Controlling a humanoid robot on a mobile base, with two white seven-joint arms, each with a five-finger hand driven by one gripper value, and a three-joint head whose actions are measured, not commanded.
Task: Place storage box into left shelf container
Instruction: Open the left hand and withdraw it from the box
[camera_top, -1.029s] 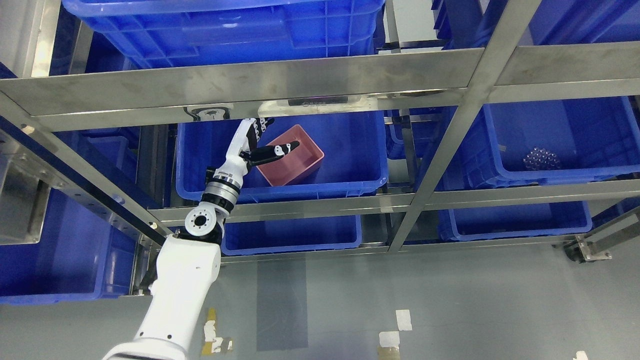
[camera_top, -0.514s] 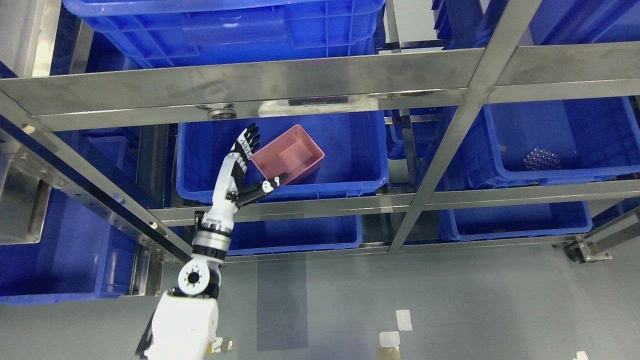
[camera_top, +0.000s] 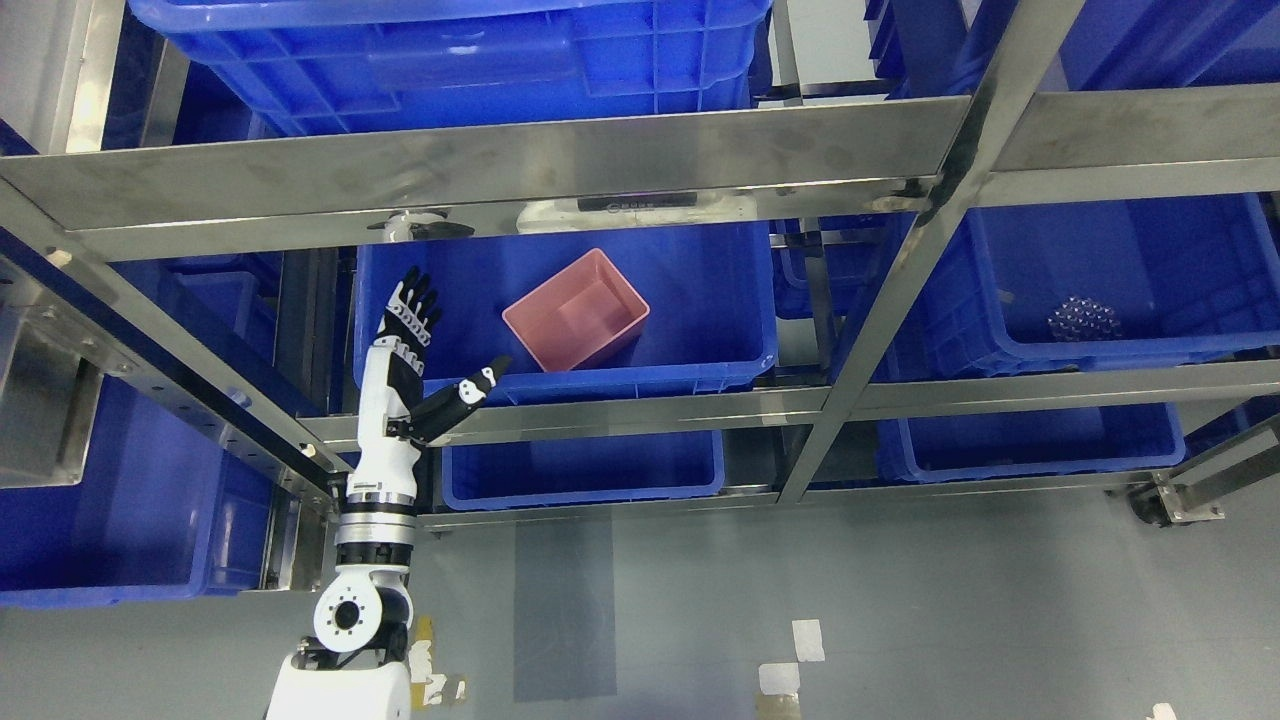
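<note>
Item 1, left hand (camera_top: 405, 350): your fingers (camera_top: 412, 300) are spread and upright, thumb jutting right, holding nothing. The hand hangs in front of the left end of the container, outside its front wall.

Item 2, storage box (camera_top: 577, 310): pink, open-topped, empty, lying up and to the right of your fingers, apart from them. Its long axis runs diagonally, lower left to upper right.

Item 3, left shelf container (camera_top: 700, 300): blue, on the middle shelf; the box rests inside it, near the front wall, so placement looks done.

Item 4, right hand: not in view.
</note>
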